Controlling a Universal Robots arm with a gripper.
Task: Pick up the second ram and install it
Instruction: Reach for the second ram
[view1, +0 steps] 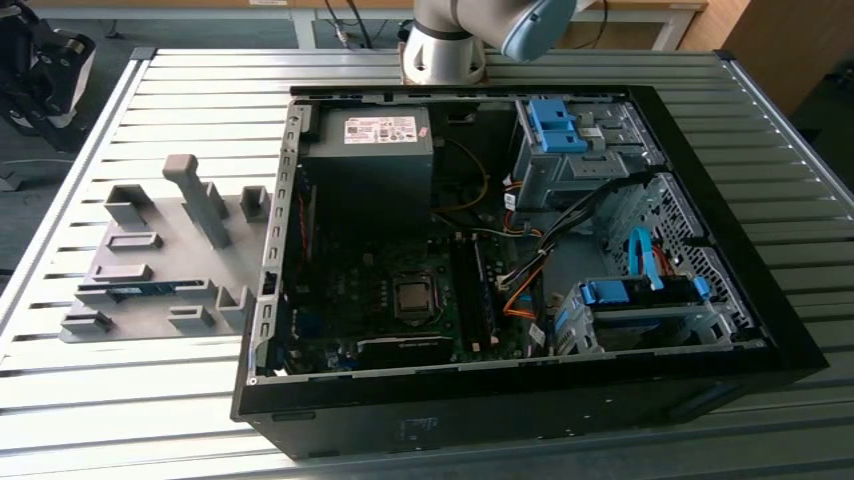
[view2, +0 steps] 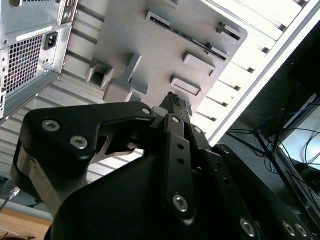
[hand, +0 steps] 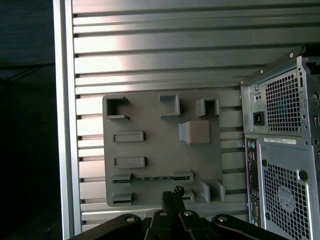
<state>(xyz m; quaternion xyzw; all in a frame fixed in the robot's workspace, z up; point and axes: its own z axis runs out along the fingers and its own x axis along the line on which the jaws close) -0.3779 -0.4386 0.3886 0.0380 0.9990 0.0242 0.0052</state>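
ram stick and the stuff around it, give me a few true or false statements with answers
1. The ram stick lies in the gray tray. True.
2. The gripper holds the ram stick. False: the stick lies in the tray, not in the gripper.
3. The computer case is closed up. False: its side is open and the motherboard shows.
4. The tray stands on the exterior view's left of the case. True.
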